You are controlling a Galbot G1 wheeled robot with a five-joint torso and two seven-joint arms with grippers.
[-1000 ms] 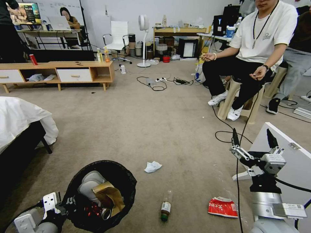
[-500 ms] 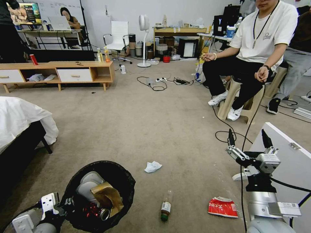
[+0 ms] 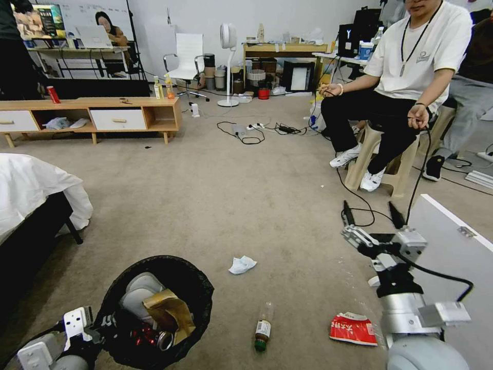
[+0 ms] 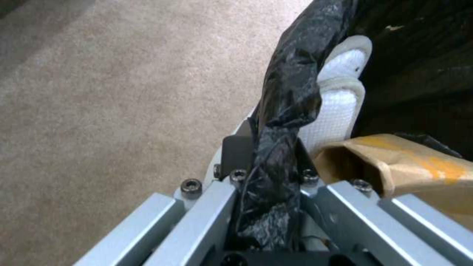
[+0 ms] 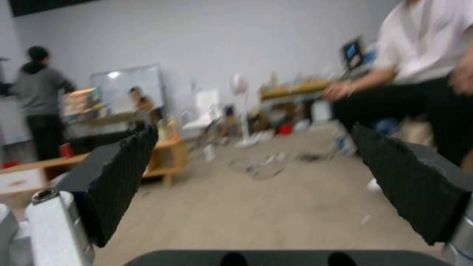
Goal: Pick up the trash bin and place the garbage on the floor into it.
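Head view: left tool (image 3: 105, 325) grips trash bin (image 3: 197, 288) rim.

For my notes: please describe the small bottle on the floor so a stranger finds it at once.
On the carpet, find the black-lined trash bin. The bottle lies between it and the red-and-white packet. Unlike the tissue nearby, it is clear with a green cap.

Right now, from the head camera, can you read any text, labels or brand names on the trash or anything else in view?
None can be read.
Red-and-white packet on the floor: white characters, too small.
Clear bottle: printed label, too small.
Crushed can in the trash bin: illegible.
Seated person's shirt: small chest logo, blurred.
Left gripper is clamped on the bin's rim; right gripper open, raised.
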